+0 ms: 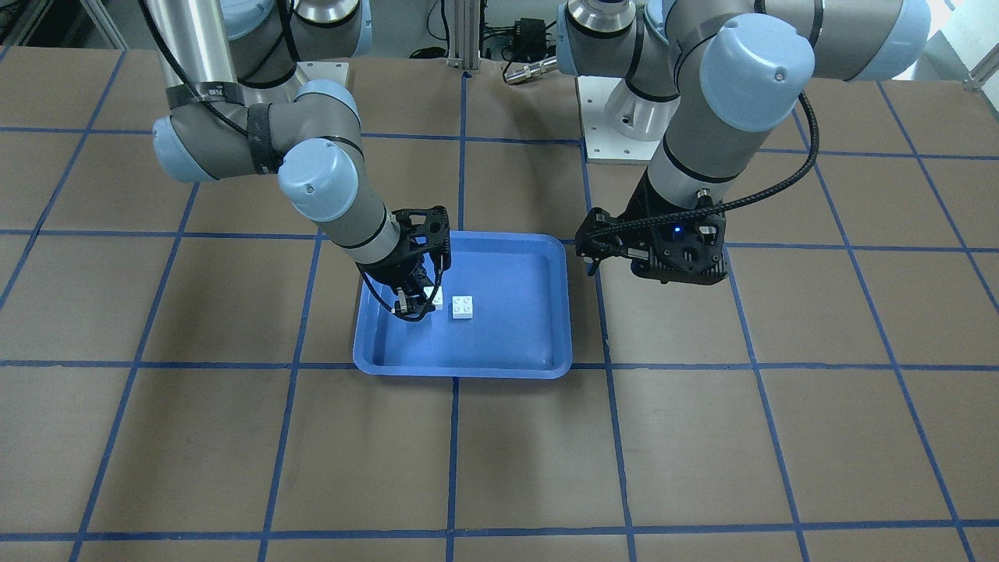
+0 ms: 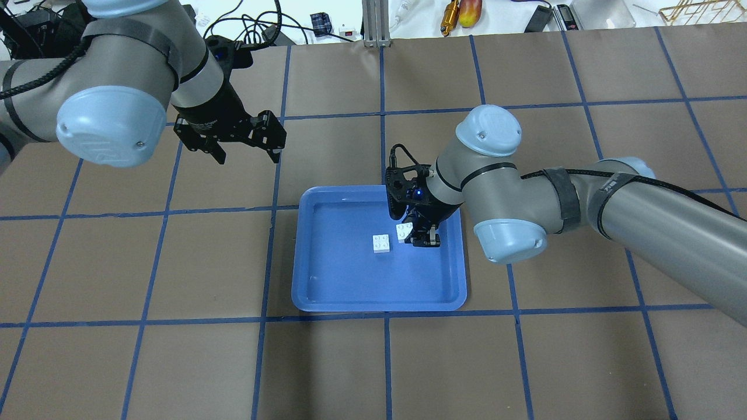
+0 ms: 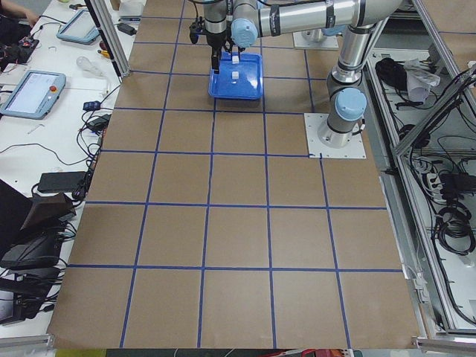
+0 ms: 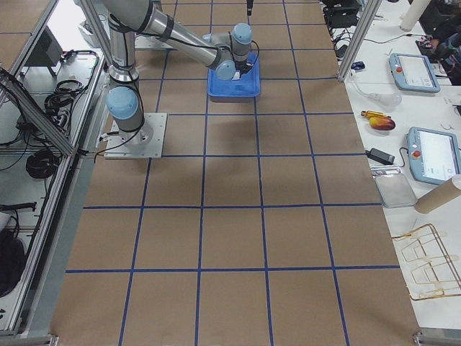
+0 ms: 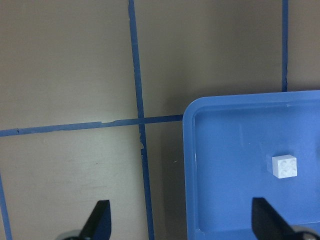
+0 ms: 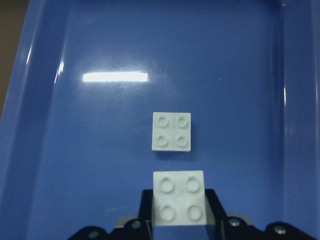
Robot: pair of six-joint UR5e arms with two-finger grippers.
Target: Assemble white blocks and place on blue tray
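Brown paper marked into squares by blue tape covers the surface (image 2: pixel 175 361), and the blue tray (image 2: pixel 350 280) lies flat near its middle. The right claw (image 2: pixel 419 236) reaches down over the tray's right half and pinches the gripped white block (image 6: pixel 179 197) by two opposite sides, studs up. In the right wrist view this block looks larger than its twin, so it sits nearer the camera. The free white block (image 2: pixel 381 243) rests studs up on the tray floor, just beside the gripped one and not touching it. The left claw (image 2: pixel 248 156) hangs above the bare surface off the tray's far left corner, its fingers (image 5: pixel 100 220) spread wide with nothing between them.
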